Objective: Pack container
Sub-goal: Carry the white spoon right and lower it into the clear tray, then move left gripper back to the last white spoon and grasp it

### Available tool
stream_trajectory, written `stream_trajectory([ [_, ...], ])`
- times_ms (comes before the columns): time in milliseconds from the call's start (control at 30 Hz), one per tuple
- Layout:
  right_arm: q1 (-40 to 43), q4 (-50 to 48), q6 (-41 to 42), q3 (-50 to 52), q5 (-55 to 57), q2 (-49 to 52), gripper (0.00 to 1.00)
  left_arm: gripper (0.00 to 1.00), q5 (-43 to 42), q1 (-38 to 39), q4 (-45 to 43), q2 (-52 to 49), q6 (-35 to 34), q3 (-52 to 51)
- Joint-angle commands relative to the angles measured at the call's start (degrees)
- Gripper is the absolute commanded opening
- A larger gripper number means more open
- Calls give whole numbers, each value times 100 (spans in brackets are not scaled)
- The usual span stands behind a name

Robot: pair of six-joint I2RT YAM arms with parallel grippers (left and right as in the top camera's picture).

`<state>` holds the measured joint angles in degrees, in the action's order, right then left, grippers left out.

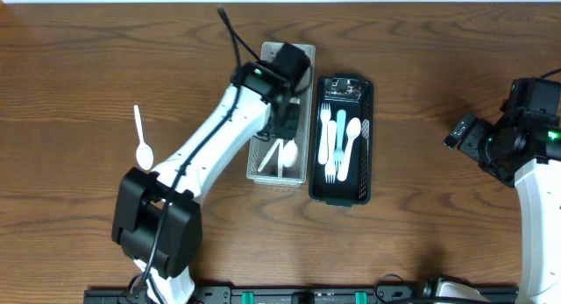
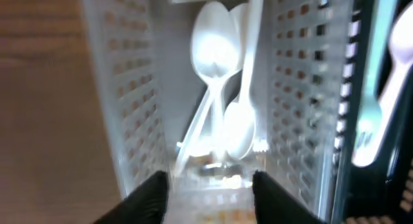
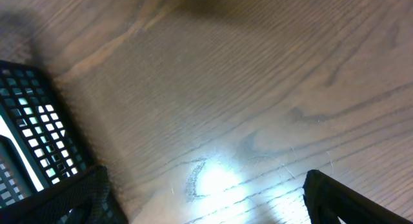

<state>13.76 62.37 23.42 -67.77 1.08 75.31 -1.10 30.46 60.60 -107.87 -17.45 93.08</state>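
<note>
A clear perforated container [image 1: 259, 171] holds white plastic spoons [image 1: 282, 154]. Beside it a black perforated container [image 1: 366, 137] holds white forks and a teal fork [image 1: 341, 129]. One white spoon [image 1: 143, 139] lies loose on the table to the left. My left gripper [image 1: 282, 111] hovers over the clear container; its wrist view shows the open, empty fingers [image 2: 206, 185] above the spoons [image 2: 222, 75]. My right gripper [image 1: 463, 130] is open and empty over bare wood at the right [image 3: 206, 198]; the black container's edge [image 3: 32, 121] shows at the left of its view.
The table is dark wood grain. A black rail [image 1: 298, 295] runs along the front edge. The left arm's cable [image 1: 232, 32] trails toward the back.
</note>
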Motion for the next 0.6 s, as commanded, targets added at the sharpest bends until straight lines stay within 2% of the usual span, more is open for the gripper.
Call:
stream_trajectory([
  [0,52,15,-79,2,44,4,99,54,514,-376,376,540,197,476],
  [100,52,15,-79,2,44,4,99,62,1104,-831,706,1012,400,520],
  [167,52,13,-79,2,44,4,99,63,1290,-1235,894,1272,610,520],
  [367,52,9,-79,2,42,4,99,63,1320,-2739,1340,1438,1287,446],
  [567,52,22,-79,2,42,4,99,63,1255,-3888,1064,1187,1781,-68],
])
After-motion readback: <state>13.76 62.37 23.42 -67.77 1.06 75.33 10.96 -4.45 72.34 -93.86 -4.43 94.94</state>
